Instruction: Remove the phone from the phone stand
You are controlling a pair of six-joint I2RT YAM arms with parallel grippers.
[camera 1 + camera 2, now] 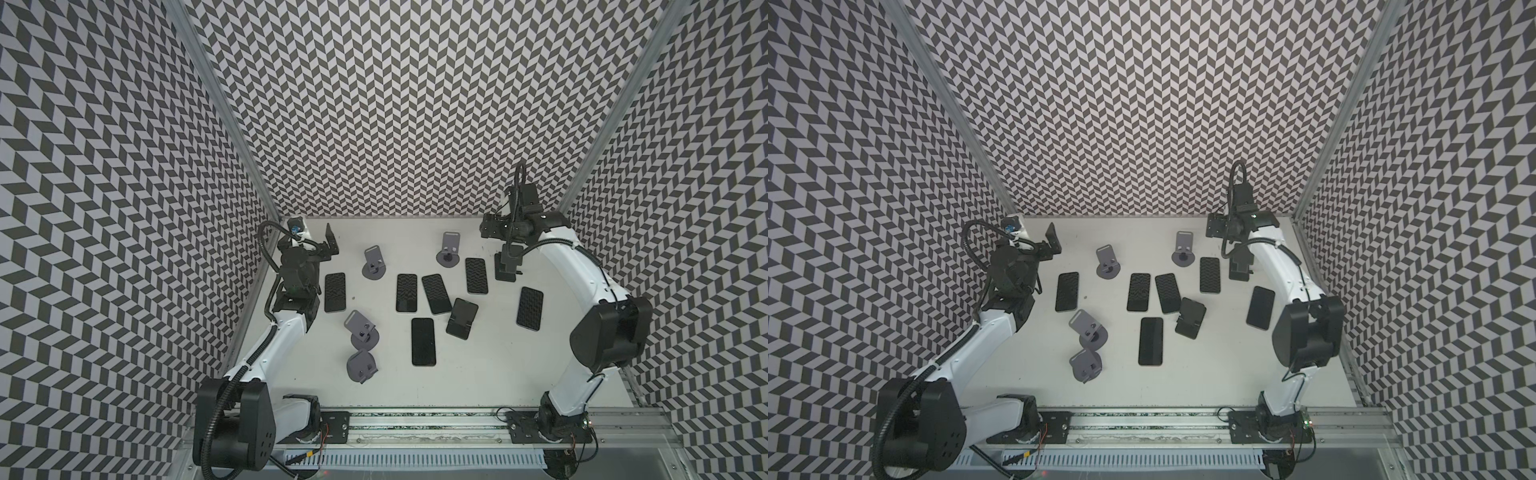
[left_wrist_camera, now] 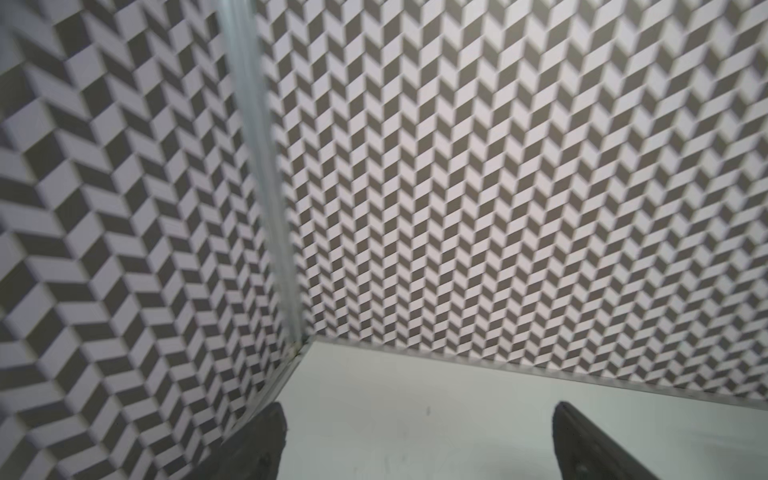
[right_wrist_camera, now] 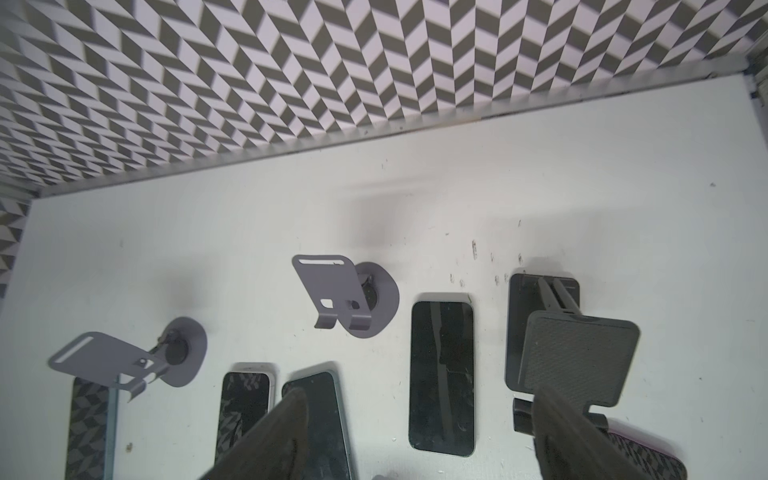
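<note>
Well, every stand on the worktop [image 1: 478, 374] looks bare in both top views. The black phone stand [image 1: 508, 268] at the far right carries nothing, and the phone [image 1: 530, 308] nearest it lies flat on the worktop, just to its near right. The right end effector [image 1: 490, 229] hovers above that stand, its fingers [image 3: 286, 432] apart with nothing gripped between them. The left end effector [image 1: 329, 245] sits at the far left corner, spread wide and empty too. My read is that the removal is done and this is the release-and-clear step. Next, the right arm needs to lift away cleanly, without clipping the stand's tilted plate [image 3: 577, 357] or nudging the other phones [image 1: 476, 275] nearby.
</note>
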